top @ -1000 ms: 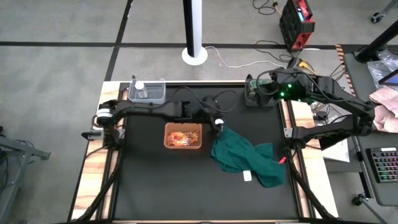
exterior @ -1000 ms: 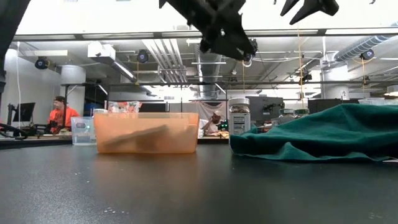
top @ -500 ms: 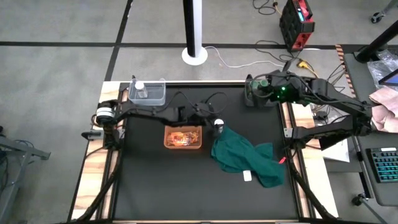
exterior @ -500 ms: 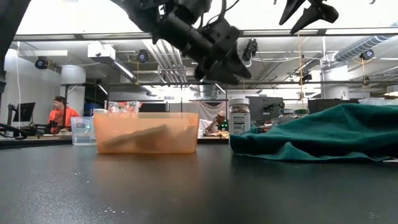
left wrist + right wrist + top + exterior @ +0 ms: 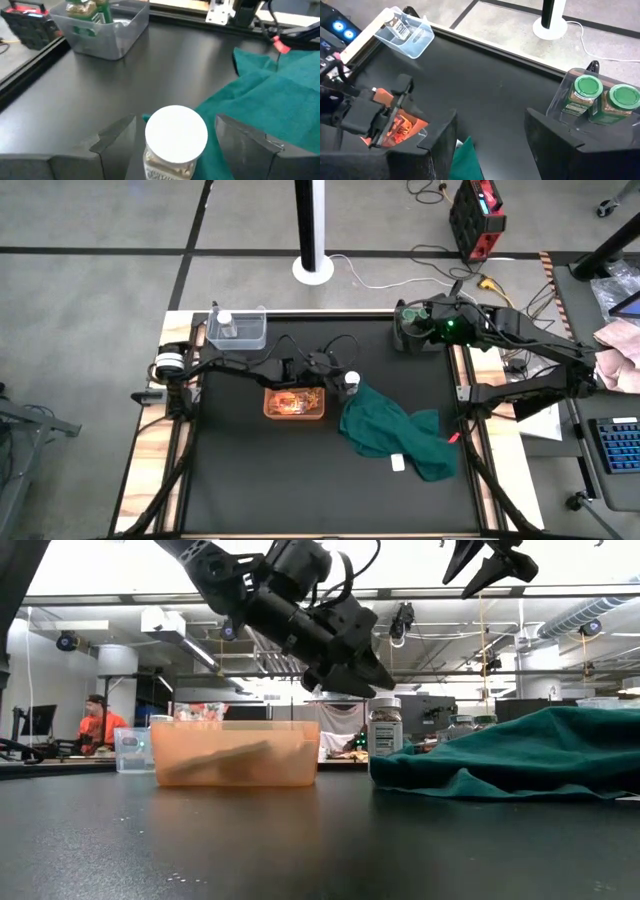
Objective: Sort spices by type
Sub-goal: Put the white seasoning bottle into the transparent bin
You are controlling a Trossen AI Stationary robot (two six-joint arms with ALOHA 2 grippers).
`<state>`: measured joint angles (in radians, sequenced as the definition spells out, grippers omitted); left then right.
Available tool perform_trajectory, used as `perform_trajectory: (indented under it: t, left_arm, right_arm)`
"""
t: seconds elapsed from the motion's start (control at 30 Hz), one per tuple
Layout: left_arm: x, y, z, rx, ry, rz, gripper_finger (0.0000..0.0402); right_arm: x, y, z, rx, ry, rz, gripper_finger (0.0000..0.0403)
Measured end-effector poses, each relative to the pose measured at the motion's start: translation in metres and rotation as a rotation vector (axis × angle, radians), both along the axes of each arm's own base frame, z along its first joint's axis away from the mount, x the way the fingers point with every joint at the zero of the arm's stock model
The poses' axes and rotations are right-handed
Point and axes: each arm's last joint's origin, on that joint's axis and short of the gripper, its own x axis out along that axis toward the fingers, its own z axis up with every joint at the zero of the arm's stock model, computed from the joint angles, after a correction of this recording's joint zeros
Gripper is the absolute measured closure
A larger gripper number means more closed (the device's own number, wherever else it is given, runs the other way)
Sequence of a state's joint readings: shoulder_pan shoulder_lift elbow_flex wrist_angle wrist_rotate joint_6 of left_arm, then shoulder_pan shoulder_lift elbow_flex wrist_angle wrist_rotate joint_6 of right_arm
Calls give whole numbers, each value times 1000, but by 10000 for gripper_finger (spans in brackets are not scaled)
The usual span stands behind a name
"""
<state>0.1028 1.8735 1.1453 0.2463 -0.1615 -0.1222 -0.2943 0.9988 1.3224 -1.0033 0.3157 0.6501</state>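
Note:
A white-capped jar (image 5: 176,134) stands upright on the table at the edge of the green cloth (image 5: 395,430); it also shows in the low view as the jar (image 5: 384,727). My left gripper (image 5: 175,120) is open and hangs just above the jar, one finger on either side of the cap, touching nothing. In the low view the left gripper (image 5: 350,665) slants down toward the cap. My right gripper (image 5: 492,135) is open, high over the far right corner, near a clear bin (image 5: 560,107) holding two green-capped jars (image 5: 587,95). The orange bin (image 5: 294,401) holds foil packets.
A clear bin (image 5: 237,327) at the far left holds another white-capped jar. A small white block (image 5: 398,463) lies on the cloth's near part. The orange bin (image 5: 235,752) stands just left of the jar. People sit in the room behind the table.
My left gripper has come down and drawn back toward the table's left, from high over the jar to just above its cap. My right gripper has shifted a little toward the bin of green-capped jars. The jar has stayed in place.

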Motion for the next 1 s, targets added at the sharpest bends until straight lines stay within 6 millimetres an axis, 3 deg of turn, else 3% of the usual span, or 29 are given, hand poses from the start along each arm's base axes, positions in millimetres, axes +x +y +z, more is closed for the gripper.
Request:
perform_trajectory:
  t: [0.7,1.0]
  left_arm:
    - [15,1,-27,-34,39,-9,147]
    - [22,1,-17,-21,2,-7,162]
  right_arm:
    - [1,0,0,20,-19,-22,186]
    - [2,0,-1,20,-19,-22,186]
